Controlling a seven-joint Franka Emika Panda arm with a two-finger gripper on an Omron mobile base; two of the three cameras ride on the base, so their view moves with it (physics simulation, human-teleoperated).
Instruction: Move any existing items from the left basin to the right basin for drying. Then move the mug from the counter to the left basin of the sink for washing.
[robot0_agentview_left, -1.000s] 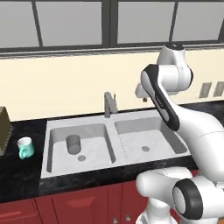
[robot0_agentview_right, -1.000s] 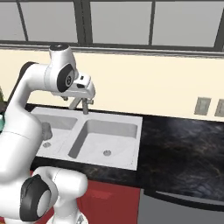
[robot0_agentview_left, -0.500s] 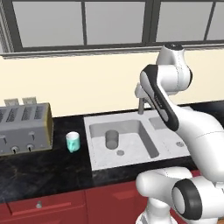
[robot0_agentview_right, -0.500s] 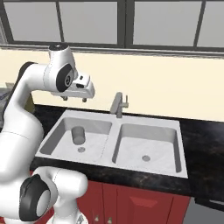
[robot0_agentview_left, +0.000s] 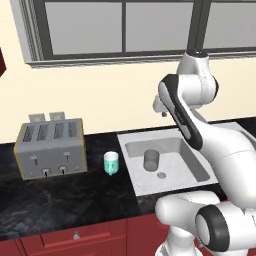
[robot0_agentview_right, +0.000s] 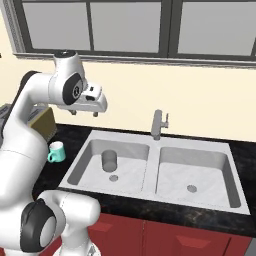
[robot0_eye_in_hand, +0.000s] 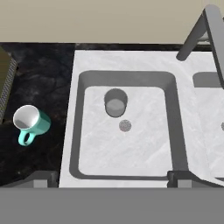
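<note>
Plain dull-grey cylindrical cup (robot0_eye_in_hand: 115, 103) stands upright in the narrower left basin (robot0_agentview_right: 90, 160) of the light-grey steel double sink (robot0_agentview_right: 155, 192), toward its back wall, just behind the round drain (robot0_eye_in_hand: 125, 126). Wider right basin (robot0_agentview_right: 220, 172) holds only its own drain. Small teal-and-white mug (robot0_agentview_left: 111, 163) sits on the glossy black stone counter (robot0_agentview_left: 60, 200), near the sink's left edge, between it and the silver four-slot toaster (robot0_agentview_left: 49, 148). Two-finger gripper (robot0_agentview_right: 84, 112) hangs high above the left basin, holding nothing; fingers are spread wide apart.

The right basin (robot0_agentview_left: 200, 167) is in full view, and the faucet (robot0_eye_in_hand: 210, 30) is seen whole.
</note>
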